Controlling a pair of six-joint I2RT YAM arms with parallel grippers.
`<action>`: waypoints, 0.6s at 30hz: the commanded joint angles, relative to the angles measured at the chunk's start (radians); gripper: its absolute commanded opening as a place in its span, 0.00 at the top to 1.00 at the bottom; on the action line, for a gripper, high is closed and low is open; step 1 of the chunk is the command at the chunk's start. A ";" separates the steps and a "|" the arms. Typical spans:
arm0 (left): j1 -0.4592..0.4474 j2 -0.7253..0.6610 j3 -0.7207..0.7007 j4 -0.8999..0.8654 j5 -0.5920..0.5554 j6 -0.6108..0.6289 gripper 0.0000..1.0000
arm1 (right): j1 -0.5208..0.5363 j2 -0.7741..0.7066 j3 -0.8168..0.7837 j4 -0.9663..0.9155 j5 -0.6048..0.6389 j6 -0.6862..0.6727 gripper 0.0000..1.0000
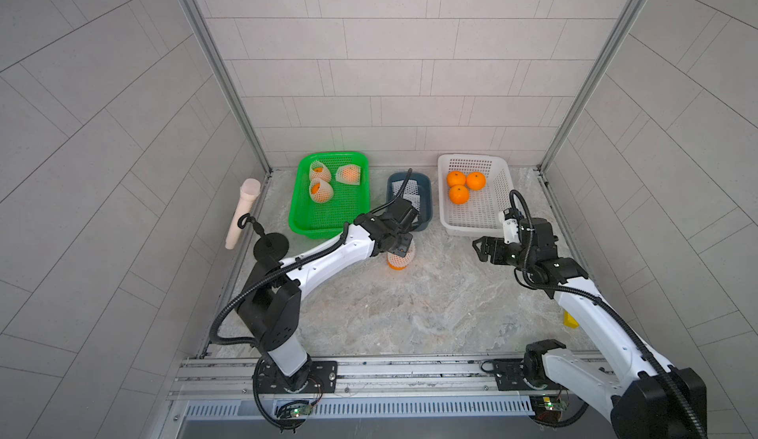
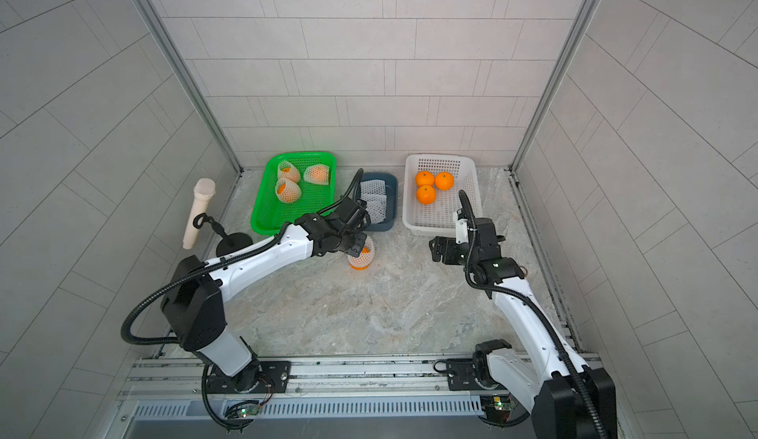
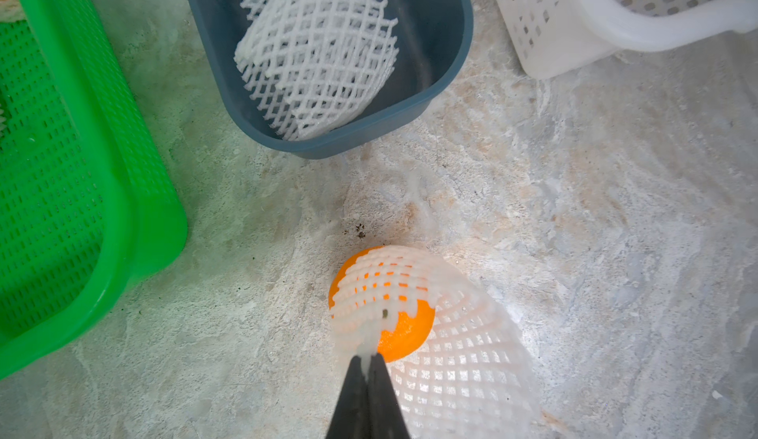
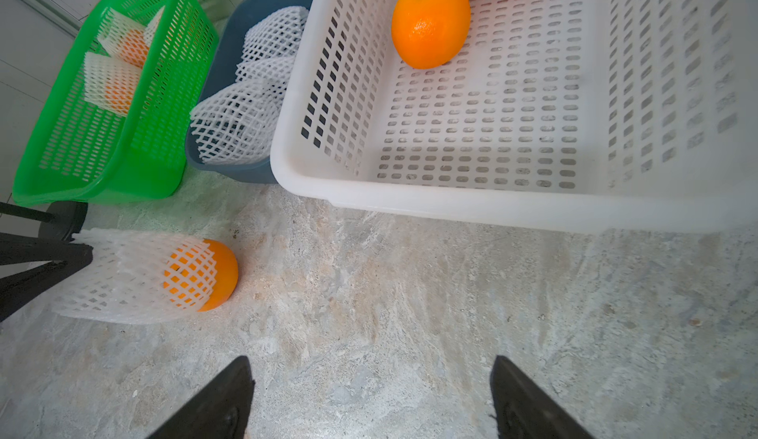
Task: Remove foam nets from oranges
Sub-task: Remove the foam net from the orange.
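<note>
Net [image 3: 459, 346] half off orange [image 3: 404, 336], midway between desk [image 3: 574, 211] side edges | left claw [image 3: 370, 361] clamped on net edge | right claw [image 4: 371, 365] apart, empty, beside white basket [image 4: 451, 207] | three bare oranges [image 4: 430, 22] inside

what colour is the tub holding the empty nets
The tub is slate blue; best seen in the left wrist view.

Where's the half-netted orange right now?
In a top view the orange lies on the table, just in front of the blue bin; the left tool pinches its net.
</note>
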 commanded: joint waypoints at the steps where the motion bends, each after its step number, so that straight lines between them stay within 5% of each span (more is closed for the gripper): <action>1: 0.002 -0.055 -0.014 0.019 0.008 -0.023 1.00 | 0.003 0.002 -0.002 0.013 -0.012 -0.008 0.08; 9: 0.023 -0.121 -0.031 0.032 0.003 -0.039 1.00 | 0.025 0.007 -0.007 0.035 -0.042 -0.014 0.08; 18: 0.074 -0.227 -0.149 0.089 -0.106 -0.106 1.00 | 0.174 0.071 0.015 0.056 0.019 -0.008 0.08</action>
